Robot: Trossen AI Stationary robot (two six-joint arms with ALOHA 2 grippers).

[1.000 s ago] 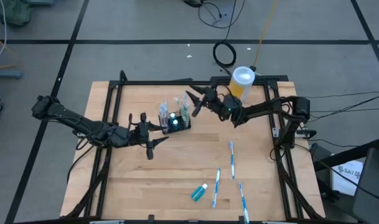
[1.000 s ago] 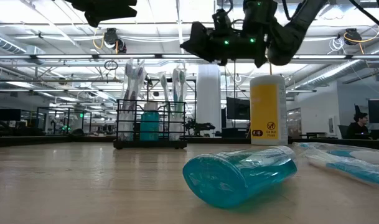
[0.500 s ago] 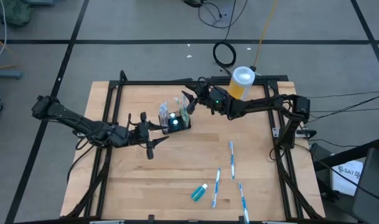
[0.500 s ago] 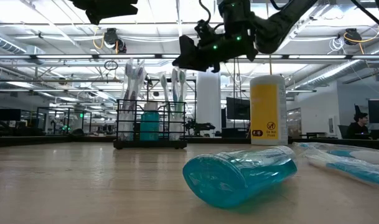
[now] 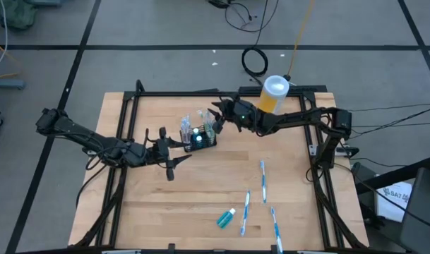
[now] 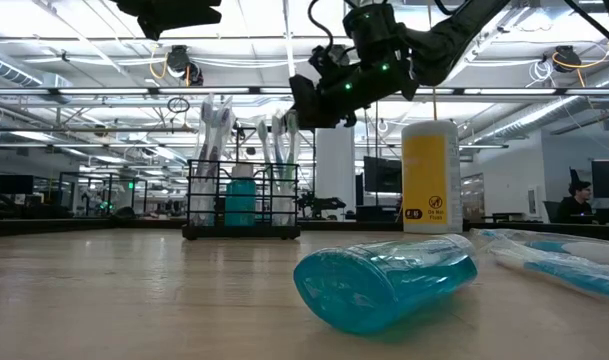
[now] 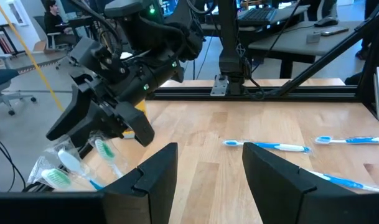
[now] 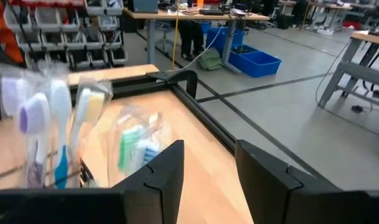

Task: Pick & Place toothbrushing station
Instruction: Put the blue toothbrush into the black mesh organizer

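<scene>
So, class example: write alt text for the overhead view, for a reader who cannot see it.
Seen from above, the right pincer hangs open over a black mesh caddy of toothbrushes on a wooden table. The left pincer, also open, waits beside the caddy. Loose toothbrushes and a teal tube lie nearer the front edge; a yellow canister stands at the back.

Black mesh caddy (image 5: 199,138) stands upright holding wrapped toothbrushes (image 6: 216,120).
</scene>
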